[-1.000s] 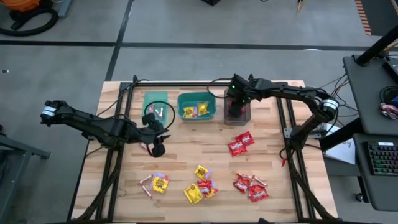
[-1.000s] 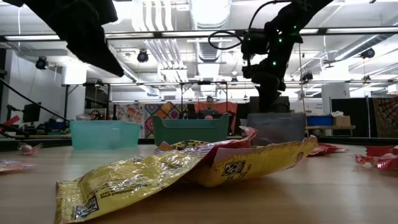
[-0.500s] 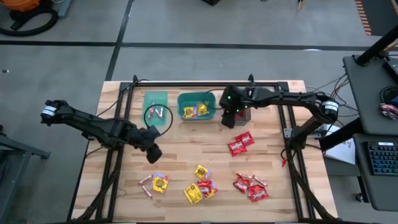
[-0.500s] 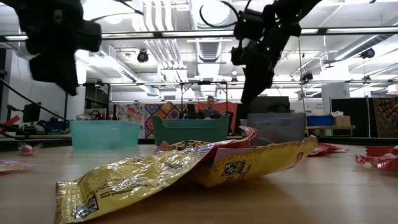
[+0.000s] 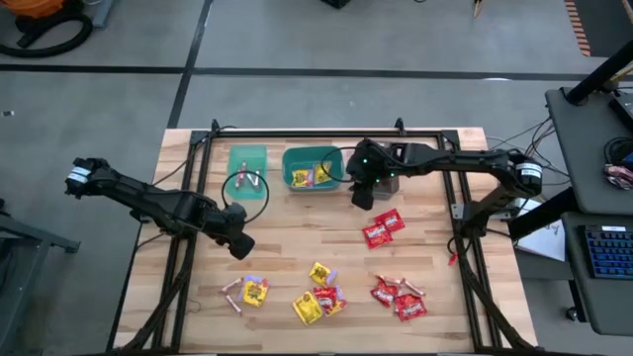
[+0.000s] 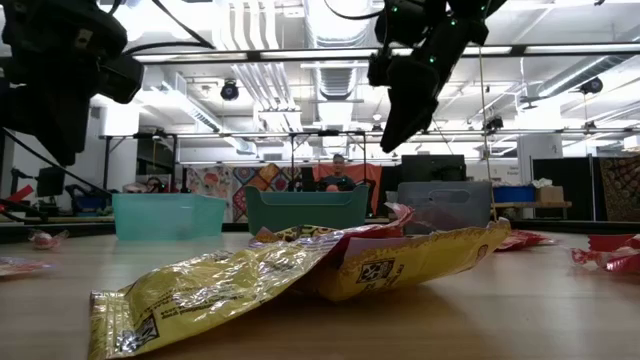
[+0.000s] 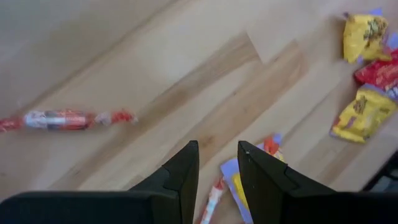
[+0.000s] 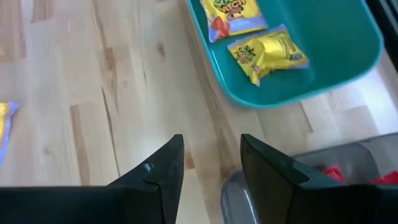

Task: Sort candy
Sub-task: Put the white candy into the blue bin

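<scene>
The candy lies loose on the table's front half: red packets (image 5: pixel 383 227) and a red pile (image 5: pixel 400 297), yellow packets (image 5: pixel 318 273) (image 5: pixel 255 291), and thin sticks (image 5: pixel 231 288). My left gripper (image 5: pixel 238 246) hovers open and empty above the table, just behind the left yellow packet; its wrist view (image 7: pixel 217 149) shows a stick (image 7: pixel 62 119) and yellow packets (image 7: pixel 364 112). My right gripper (image 5: pixel 361 194) is open and empty (image 8: pixel 210 143), in front of the gap between the teal bin (image 8: pixel 348 53) and the grey bin (image 8: pixel 273 199).
Three bins stand in a row at the back: a green bin (image 5: pixel 246 156) with sticks, the teal bin (image 5: pixel 336 168) with yellow packets (image 8: pixel 267 53), and the grey bin (image 5: pixel 404 154) with a red packet. A black cable loops by the green bin. A large yellow packet (image 6: pixel 300 270) fills the low view's foreground.
My right gripper has left the grey bin and moved left and forward to in front of the bins. My left gripper has moved from beside the green bin toward the front.
</scene>
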Controlling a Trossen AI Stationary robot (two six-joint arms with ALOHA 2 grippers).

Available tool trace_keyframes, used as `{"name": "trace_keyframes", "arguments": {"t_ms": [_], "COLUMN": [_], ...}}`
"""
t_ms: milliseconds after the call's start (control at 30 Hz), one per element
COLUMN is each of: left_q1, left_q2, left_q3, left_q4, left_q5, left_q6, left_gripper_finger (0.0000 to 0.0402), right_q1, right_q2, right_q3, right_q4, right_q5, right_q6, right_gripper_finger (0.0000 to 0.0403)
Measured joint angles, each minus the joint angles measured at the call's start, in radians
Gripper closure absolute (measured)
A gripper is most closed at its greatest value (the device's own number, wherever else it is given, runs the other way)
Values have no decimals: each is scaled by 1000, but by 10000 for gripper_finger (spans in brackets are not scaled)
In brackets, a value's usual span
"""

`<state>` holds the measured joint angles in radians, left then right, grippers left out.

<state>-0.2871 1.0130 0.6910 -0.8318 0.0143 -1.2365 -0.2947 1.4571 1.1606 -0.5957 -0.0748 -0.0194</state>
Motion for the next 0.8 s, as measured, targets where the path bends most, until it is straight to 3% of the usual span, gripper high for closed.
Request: {"name": "trace_keyframes", "arguments": {"t_ms": [100,267,800], "left_q1": [-1,0,0], "left_q2": [0,0,0], "left_q3": [0,0,0], "left_q4": [-3,-4,-194], "left_q5": [-21,-158,-157], "left_q6": [-4,-126,-457], "left_gripper_finger": [306,306,306], "right_q1": [0,0,0], "right_q2": [-22,-19,-26], "right_q3": [0,-2,10], "right_q4": [19,38,-53], "right_q5": [-2,-4,-4], "right_q6": [2,32,-47], "right_gripper_finger": [253,253,252]}}
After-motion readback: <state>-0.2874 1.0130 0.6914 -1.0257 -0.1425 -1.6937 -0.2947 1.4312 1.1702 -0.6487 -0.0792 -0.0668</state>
